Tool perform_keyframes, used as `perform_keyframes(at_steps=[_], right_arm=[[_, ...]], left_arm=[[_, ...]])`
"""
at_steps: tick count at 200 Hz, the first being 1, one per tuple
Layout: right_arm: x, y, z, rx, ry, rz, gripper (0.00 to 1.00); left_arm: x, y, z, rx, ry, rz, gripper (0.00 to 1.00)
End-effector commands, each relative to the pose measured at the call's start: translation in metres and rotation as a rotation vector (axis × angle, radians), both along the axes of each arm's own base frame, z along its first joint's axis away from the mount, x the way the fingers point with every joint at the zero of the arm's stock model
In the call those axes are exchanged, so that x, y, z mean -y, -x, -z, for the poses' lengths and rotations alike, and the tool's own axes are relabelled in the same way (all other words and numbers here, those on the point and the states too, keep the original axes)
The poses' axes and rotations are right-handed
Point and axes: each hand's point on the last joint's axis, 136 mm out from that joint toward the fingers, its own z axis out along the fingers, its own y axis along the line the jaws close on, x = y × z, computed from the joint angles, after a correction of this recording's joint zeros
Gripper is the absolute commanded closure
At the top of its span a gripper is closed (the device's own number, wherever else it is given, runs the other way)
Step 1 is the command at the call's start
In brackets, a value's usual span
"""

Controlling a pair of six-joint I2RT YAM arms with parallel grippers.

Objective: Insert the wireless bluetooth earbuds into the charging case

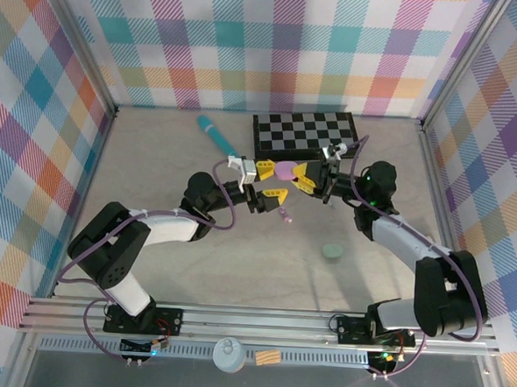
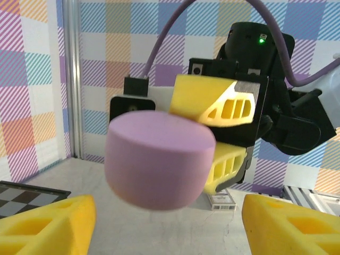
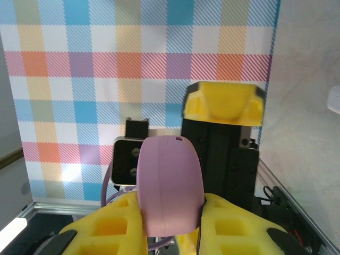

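The charging case (image 1: 285,170) is a smooth purple pebble held above the table, its lid seam closed. My right gripper (image 1: 298,177) is shut on the purple case (image 3: 170,186), with the yellow fingers (image 3: 106,228) pressing both its sides. My left gripper (image 1: 271,182) faces it from the left and stands open. Its yellow fingertips (image 2: 48,223) spread wide below the case (image 2: 159,159) without touching it. Two tiny pink-purple earbuds lie on the table just below the two grippers.
A green pebble-like case (image 1: 332,251) lies on the table to the right of centre. A checkerboard (image 1: 306,135) lies at the back, with a long teal stick (image 1: 216,134) to its left. Plaid walls enclose the table on three sides.
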Motion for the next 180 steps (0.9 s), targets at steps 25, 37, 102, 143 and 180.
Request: perform_keyframes(at_steps=[25,37,102,143,180], right_arm=[[0.0,0.006,-0.02,0.071,-0.007,-0.012,0.92],[-0.001,0.007,-0.019,0.068,-0.006,-0.018,0.92],[-0.007,0.009,-0.017,0.06,-0.007,-0.029,0.92],[-0.009,0.011,-0.022,0.075,-0.011,-0.038,0.92],[-0.01,0.011,-0.021,0.072,-0.009,-0.04,0.92]], left_arm=[[0.002,0.01,-0.035,0.096,0.063,0.067,0.31],[0.003,0.012,-0.038,0.098,0.067,0.084,0.33],[0.006,0.016,-0.037,0.081,0.06,0.129,0.49],[0.008,0.019,-0.035,0.082,0.051,0.153,0.51],[0.009,0.019,-0.033,0.081,0.047,0.163,0.53]])
